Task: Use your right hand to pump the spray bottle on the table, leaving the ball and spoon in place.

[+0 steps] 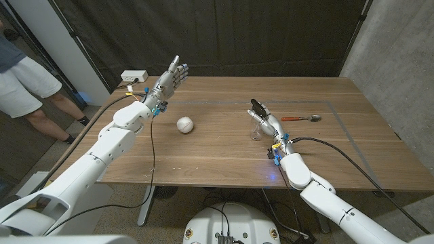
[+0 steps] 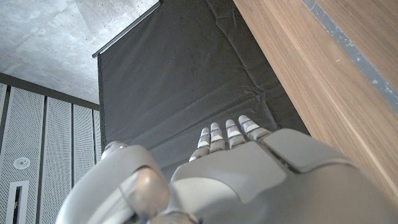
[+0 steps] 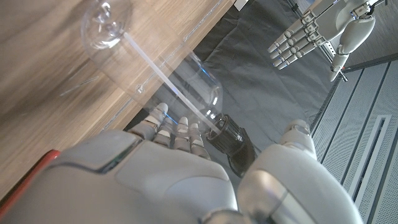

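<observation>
The spray bottle [image 1: 258,126] is positioned slightly right of the table's centre in the head view, standing upright on the wooden table [image 1: 217,152]. Its clear body and dip tube are seen in the right wrist view [image 3: 163,73], with the black pump head [image 3: 231,138] at the end away from the table. The right hand [image 1: 266,119] is open at the bottle, with the fingers [image 3: 177,132] straight beside the clear body and the thumb [image 3: 292,168] beside the pump head. Whether the pump head is being pressed cannot be told.

The ball [image 1: 185,125], white, is located at 9 o'clock from the bottle, apart from it and resting on the table. The spoon [image 1: 302,118], with a red handle and a metal bowl, is located at about 2 o'clock from the bottle, near it but not touching.

The left hand [image 1: 169,80] is raised above the table at about 11 o'clock from the ball, near the far left edge. Nothing is held; its fingers [image 2: 227,132] are extended and held close together, as seen in the left wrist view. The same hand is visible in the right wrist view [image 3: 305,34], with its fingers straight.

A white power strip [image 1: 133,76] is placed at the far left corner of the table. A black curtain [image 1: 217,34] is hung behind the table. A person [image 1: 27,88] is partly visible at the left edge of the head view.
</observation>
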Motion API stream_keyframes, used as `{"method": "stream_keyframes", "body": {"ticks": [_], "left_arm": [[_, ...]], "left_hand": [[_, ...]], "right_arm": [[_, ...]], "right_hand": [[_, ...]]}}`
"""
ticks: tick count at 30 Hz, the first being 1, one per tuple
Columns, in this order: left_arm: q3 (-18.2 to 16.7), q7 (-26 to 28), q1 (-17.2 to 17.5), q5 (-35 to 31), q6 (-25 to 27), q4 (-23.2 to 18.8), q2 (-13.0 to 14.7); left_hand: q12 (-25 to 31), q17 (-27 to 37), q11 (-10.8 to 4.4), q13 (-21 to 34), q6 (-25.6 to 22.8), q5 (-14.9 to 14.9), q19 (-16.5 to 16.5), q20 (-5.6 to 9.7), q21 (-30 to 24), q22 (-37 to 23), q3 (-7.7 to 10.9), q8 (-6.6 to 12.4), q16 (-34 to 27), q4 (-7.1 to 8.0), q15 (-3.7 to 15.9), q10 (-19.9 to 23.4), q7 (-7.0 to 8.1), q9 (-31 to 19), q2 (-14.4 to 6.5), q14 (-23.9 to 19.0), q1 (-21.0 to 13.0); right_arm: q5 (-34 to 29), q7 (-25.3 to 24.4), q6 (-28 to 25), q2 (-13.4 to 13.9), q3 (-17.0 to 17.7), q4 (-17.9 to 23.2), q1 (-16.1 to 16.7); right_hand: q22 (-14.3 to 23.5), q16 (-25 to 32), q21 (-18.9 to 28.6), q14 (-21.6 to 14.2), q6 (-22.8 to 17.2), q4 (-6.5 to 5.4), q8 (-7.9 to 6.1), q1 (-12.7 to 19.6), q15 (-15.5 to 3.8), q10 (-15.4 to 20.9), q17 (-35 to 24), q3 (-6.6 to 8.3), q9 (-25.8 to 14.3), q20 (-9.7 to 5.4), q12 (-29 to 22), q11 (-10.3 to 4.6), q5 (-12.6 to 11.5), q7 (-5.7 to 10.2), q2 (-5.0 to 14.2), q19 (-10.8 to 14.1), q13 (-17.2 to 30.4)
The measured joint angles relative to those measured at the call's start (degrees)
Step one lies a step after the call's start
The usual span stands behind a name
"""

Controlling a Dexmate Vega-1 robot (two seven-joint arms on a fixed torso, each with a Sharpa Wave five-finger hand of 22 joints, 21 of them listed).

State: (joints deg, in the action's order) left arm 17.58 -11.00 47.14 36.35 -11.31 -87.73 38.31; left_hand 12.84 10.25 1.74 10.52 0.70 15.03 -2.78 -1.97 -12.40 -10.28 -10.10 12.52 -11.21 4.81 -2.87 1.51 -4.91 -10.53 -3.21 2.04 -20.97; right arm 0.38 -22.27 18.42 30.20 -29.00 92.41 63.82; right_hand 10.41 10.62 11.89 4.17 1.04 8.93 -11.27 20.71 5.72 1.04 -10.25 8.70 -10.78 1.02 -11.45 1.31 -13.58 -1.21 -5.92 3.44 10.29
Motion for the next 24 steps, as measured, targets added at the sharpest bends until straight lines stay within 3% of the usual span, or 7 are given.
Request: {"method": "stream_keyframes", "body": {"ticks": [24], "left_arm": [[0.22, -0.33, -0.63, -0.11, 0.01, 1.13, -0.30]], "left_hand": [[0.00, 0.00, 0.03, 0.00, -0.51, 0.01, -0.31, -0.30, 0.00, 0.01, 0.00, -0.15, 0.00, 0.00, 0.10, 0.02, -0.11, 0.00, -0.29, -0.51, -0.29]], "right_arm": [[-2.91, -2.62, -0.51, -2.15, -1.82, -3.99, -3.23]], "right_hand": [[0.14, 0.00, 0.00, -0.29, 0.00, 0.00, 0.00, 0.84, -0.29, 0.10, 0.00, 0.00, 0.00, 0.32, 0.00, 0.52, 0.00, -0.01, 0.22, 0.32, 0.00]]}}
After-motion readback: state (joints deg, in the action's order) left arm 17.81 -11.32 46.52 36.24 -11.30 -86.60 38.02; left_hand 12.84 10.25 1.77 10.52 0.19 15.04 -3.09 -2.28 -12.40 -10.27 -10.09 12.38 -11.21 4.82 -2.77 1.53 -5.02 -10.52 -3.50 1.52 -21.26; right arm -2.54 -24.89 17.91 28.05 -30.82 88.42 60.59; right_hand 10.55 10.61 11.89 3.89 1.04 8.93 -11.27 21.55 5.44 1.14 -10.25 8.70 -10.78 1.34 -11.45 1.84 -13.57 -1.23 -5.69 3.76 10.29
